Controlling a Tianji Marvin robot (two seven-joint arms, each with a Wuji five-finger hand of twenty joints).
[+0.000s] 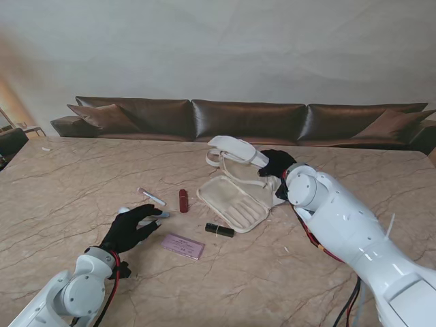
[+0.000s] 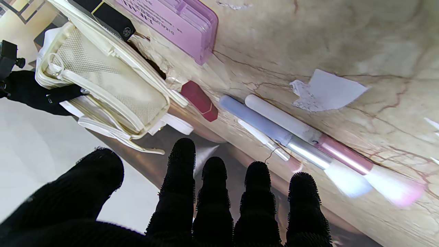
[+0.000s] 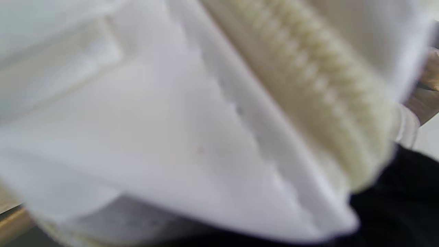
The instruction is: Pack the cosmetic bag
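Stand view: the cream-white fabric cosmetics bag [image 1: 235,202] lies unzipped at the middle of the beige veined marble table [image 1: 68,177], its mesh-lined lower half flat on the surface and its padded lid [image 1: 235,151] raised on the far side. The right hand [image 1: 276,167], in a black glove, is closed on the right edge of that lid and holds it up; the right wrist view shows only blurred white fabric and a cream zipper run [image 3: 319,92] close against the lens, with black glove at the margin.

Items outside the bag:
- black rectangular lipstick tube [image 1: 219,229], on the table just beside the bag's near corner
- flat pink rectangular palette [image 1: 182,246], nearer to me than the tube
- dark red lipstick case [image 1: 183,200], to the left of the bag, apart from it
- group of slim makeup brushes [image 1: 152,198], with white and blue handles, left of the red case; the left wrist view shows three lying near one another, bristles blurred
- small torn scrap of white paper [image 2: 325,91] near the brush handles

The left hand [image 1: 131,229], also black-gloved, is at the left near the brushes, fingers [image 2: 214,192] extended and spread, holding nothing. It is not touching the table
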